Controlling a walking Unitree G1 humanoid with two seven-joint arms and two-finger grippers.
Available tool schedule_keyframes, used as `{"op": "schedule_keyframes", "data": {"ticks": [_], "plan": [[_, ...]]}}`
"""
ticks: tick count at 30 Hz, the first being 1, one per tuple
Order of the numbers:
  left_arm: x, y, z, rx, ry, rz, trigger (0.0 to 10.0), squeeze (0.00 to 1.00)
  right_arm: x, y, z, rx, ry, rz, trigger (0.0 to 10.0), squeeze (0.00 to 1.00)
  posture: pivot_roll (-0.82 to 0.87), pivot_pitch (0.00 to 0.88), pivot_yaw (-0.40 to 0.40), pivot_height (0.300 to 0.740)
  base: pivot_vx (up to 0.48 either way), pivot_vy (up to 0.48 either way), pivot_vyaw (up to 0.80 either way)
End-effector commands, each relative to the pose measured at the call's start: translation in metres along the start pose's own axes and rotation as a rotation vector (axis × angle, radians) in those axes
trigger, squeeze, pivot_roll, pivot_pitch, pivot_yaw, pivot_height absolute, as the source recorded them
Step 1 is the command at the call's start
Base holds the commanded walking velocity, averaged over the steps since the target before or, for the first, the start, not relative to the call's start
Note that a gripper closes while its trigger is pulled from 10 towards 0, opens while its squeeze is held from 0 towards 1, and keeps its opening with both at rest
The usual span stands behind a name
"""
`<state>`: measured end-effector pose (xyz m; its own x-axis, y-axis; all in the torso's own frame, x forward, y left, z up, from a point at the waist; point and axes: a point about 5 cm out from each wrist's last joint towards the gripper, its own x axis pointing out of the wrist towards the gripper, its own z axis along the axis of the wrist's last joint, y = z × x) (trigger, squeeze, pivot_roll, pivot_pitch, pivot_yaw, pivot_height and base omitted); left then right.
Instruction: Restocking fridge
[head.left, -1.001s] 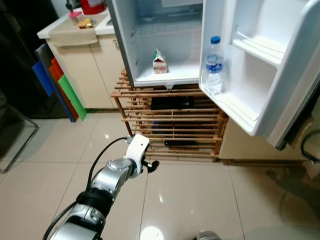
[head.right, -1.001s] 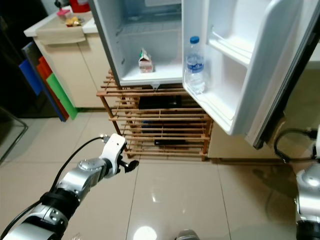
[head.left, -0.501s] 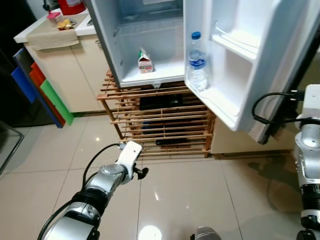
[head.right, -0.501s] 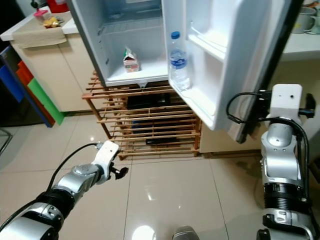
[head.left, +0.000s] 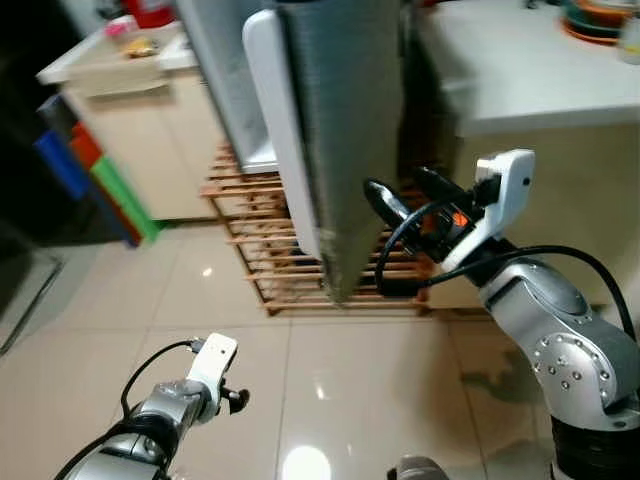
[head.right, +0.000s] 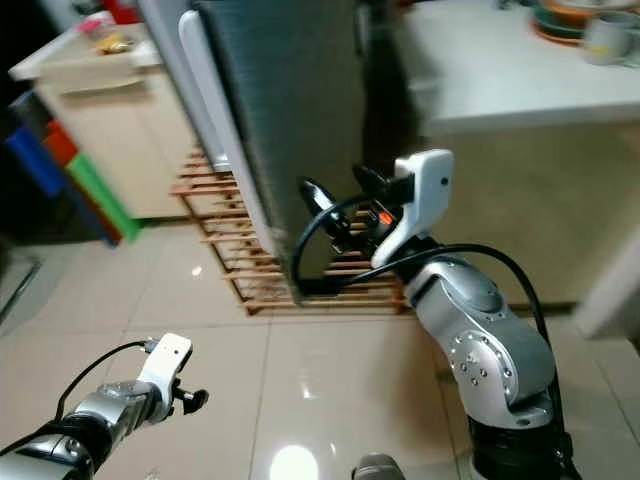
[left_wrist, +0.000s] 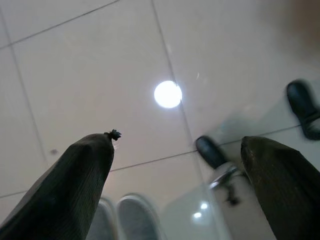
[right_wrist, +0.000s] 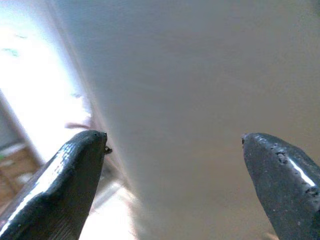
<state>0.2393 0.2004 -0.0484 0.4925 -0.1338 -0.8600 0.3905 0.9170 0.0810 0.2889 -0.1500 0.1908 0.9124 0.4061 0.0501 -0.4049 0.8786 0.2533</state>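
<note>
the fridge door (head.left: 335, 130) is seen edge-on at upper centre, its long axis upright. the right gripper (head.left: 400, 200), fingers spread wide and holding nothing, is set just right of it. the left gripper (head.left: 232, 397), also spread and empty, hangs low over the floor (head.left: 80, 320).

fridge door (head.left: 340, 130): matt grey | floor (head.left: 350, 400): glossy tile | rack (head.left: 250, 215): slatted wood

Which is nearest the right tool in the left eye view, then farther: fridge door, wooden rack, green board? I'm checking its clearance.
1. Fridge door: right in front of the right tool, on its left.
2. Wooden rack: beyond the door, low under the fridge.
3. Green board: far left, leaning by the cabinet.
</note>
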Motion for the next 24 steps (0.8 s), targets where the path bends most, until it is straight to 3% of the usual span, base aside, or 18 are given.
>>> {"op": "schedule_keyframes", "data": {"ticks": [1, 2, 4, 6, 8, 9, 10, 11, 12, 14, 16, 19, 24], "plan": [[-0.001, 0.003, 0.010, 0.066, -0.052, 0.022, 10.0, 0.00, -0.002, -0.018, -0.009, -0.018, 0.025, -0.135, 10.0, 0.00, -0.17, 0.000, 0.150, 0.740, 0.000, 0.000, 0.00], [0.000, -0.001, 0.031, 0.105, -0.162, 0.044, 10.0, 0.00, -0.008, -0.035, -0.017, -0.058, 0.045, -0.269, 10.0, 0.00, -0.16, 0.000, 0.131, 0.740, 0.000, 0.000, 0.00], [-0.001, -0.005, 0.047, 0.108, -0.254, 0.049, 10.0, 0.00, -0.014, -0.046, -0.021, -0.113, 0.059, -0.378, 10.0, 0.00, -0.16, 0.000, 0.125, 0.740, 0.000, 0.000, 0.00], [-0.003, -0.005, 0.053, 0.102, -0.295, 0.039, 10.0, 0.00, -0.017, -0.050, -0.022, -0.100, 0.063, -0.415, 10.0, 0.00, -0.16, 0.000, 0.117, 0.740, 0.000, 0.000, 0.00], [-0.009, -0.007, 0.080, 0.096, -0.441, -0.003, 10.0, 0.00, -0.022, -0.058, -0.020, -0.146, 0.061, -0.491, 10.0, 0.00, -0.15, 0.000, 0.108, 0.740, 0.000, 0.000, 0.00], [-0.017, -0.009, 0.103, 0.091, -0.558, -0.006, 10.0, 0.00, -0.022, -0.060, -0.020, -0.171, 0.056, -0.506, 10.0, 0.00, -0.15, 0.000, 0.106, 0.740, 0.000, 0.000, 0.00], [-0.017, -0.009, 0.103, 0.091, -0.558, -0.006, 10.0, 0.00, -0.022, -0.060, -0.020, -0.171, 0.056, -0.506, 10.0, 0.00, -0.15, 0.000, 0.106, 0.740, 0.000, 0.000, 0.00], [-0.037, -0.015, 0.147, 0.035, -0.784, -0.048, 10.0, 0.00, -0.021, -0.064, -0.020, -0.232, 0.045, -0.542, 10.0, 0.00, -0.15, 0.000, 0.105, 0.740, 0.000, 0.000, 0.00], [-0.037, -0.015, 0.147, 0.035, -0.784, -0.048, 10.0, 0.00, -0.021, -0.064, -0.020, -0.232, 0.045, -0.542, 10.0, 0.00, -0.15, 0.000, 0.105, 0.740, 0.000, 0.000, 0.00], [-0.061, -0.018, 0.179, 0.005, -0.955, -0.072, 10.0, 0.00, -0.020, -0.065, -0.022, -0.268, 0.034, -0.553, 10.0, 0.00, -0.15, 0.000, 0.105, 0.740, 0.000, 0.000, 0.00], [-0.085, -0.020, 0.205, -0.033, -1.089, -0.084, 10.0, 0.00, -0.018, -0.057, -0.026, -0.263, 0.003, -0.481, 10.0, 0.00, -0.15, 0.000, 0.106, 0.740, 0.000, 0.480, 0.00], [-0.101, -0.020, 0.219, -0.015, -1.173, -0.062, 10.0, 0.00, -0.016, -0.046, -0.032, -0.334, -0.003, -0.430, 10.0, 0.00, -0.14, 0.000, 0.109, 0.740, 0.000, 0.480, 0.00], [-0.116, -0.015, 0.224, -0.034, -1.218, -0.032, 10.0, 0.00, -0.018, -0.047, -0.048, -0.306, 0.038, -0.466, 10.0, 0.00, -0.14, 0.000, 0.109, 0.740, 0.000, 0.470, 0.00]]}}
